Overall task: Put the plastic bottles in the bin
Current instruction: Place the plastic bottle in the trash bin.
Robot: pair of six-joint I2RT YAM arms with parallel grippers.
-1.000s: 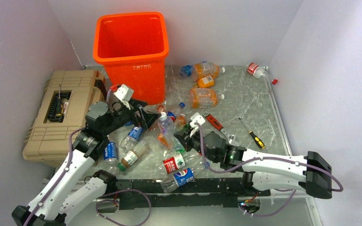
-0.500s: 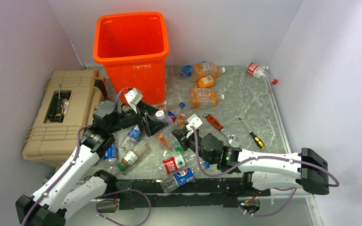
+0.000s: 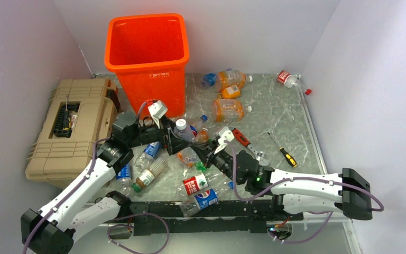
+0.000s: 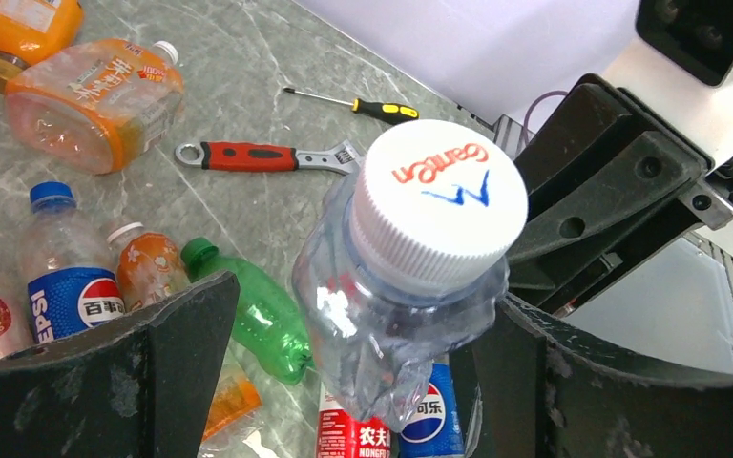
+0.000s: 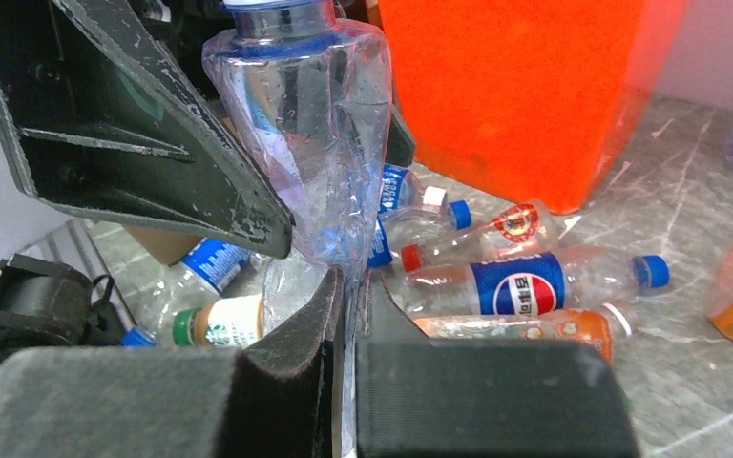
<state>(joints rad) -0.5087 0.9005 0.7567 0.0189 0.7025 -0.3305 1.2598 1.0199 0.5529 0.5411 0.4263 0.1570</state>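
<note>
Evidently the left gripper (image 4: 358,324) has moved in, spread around the clear bottle (image 4: 420,239) the right gripper (image 5: 348,324) pinches, readying a handover.

Bin (image 5: 525,86): rim cut off by the top edge in the right wrist view; front lettering too small to read from above.
Clear bottle (image 5: 315,124) before bin: cap cropped, base hidden in right tool (image 5: 348,382).
Bottles (image 3: 124,173) before bin: partly under left arm (image 3: 84,184).

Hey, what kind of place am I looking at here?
Probably a robot test cell, not a kitchen: two arms bolted to a marbled table walled by plain panels, with plastic bottles strewn before an orange bin and a tan toolbox case.
</note>
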